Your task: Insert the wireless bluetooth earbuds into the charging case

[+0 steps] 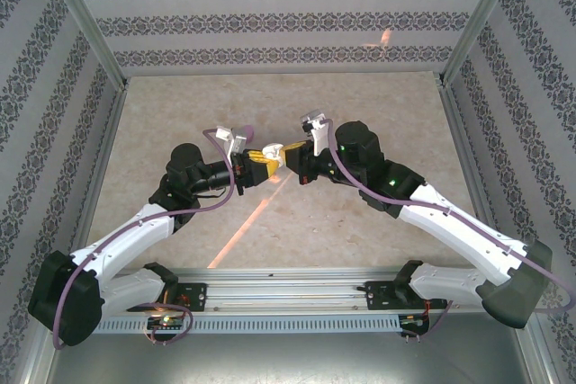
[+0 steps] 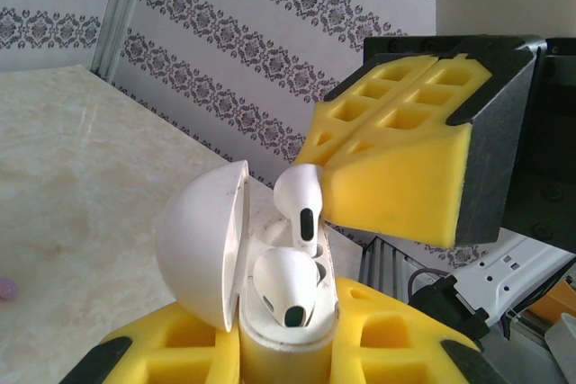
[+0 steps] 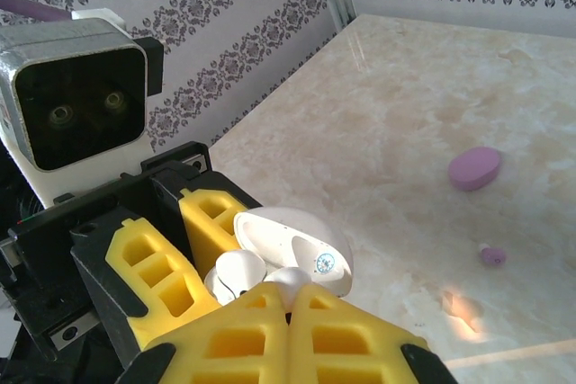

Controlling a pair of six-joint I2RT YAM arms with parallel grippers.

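Left pincer [image 2: 283, 348] is clenching one open white charging case [image 2: 202, 240], which is holding two white earbuds [image 2: 288, 285]. Right pincer [image 3: 290, 299], jaws closed together, is touching the upright earbud [image 2: 301, 200] from 2 o'clock. One purple oval [image 3: 474, 168] and one tiny purple bit [image 3: 491, 255] are lying on the bench [image 3: 405, 87].

No word, brand or number is being shown legibly in any of the views. One small round mark [image 3: 324, 263], bluish with a pale ring, is being displayed on the open lid of the charging case [image 3: 290, 233], at about four o'clock from the lid's middle in the right wrist view. Whatever is printed on it is being rendered too small to be read. On the wallpaper [image 1: 288, 24], only ornamental bands are being shown, not lettering.
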